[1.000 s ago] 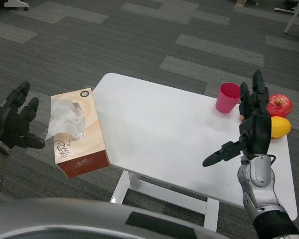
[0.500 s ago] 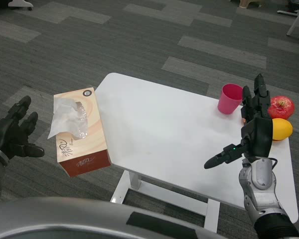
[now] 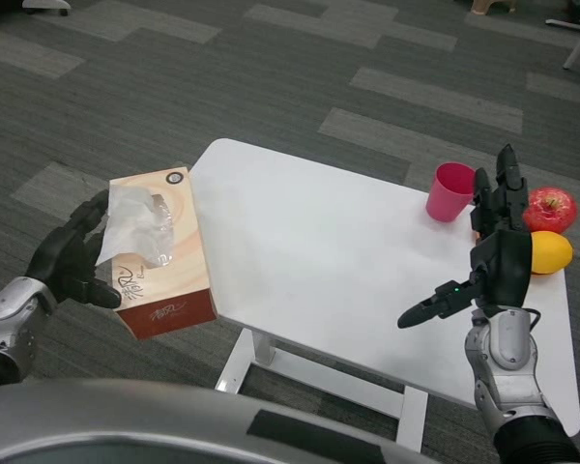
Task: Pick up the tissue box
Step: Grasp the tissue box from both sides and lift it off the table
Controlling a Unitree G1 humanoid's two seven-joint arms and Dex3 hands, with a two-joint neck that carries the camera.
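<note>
Left hand (image 3: 72,263) open, fingers spread, right beside tissue box (image 3: 159,251) hanging off table's left edge (image 3: 300,251). We'd squeeze box sides firmly, avoid loose tissue (image 3: 135,227). Right hand (image 3: 488,253) open, hovers near cup (image 3: 451,191), apple (image 3: 549,209).

A white table (image 3: 309,242) stands on grey patterned carpet (image 3: 271,77). Near its far right corner sits an upright pink cup (image 3: 451,191). Further right, a red apple (image 3: 548,209) rests just behind a yellow fruit (image 3: 548,251), the two close together
</note>
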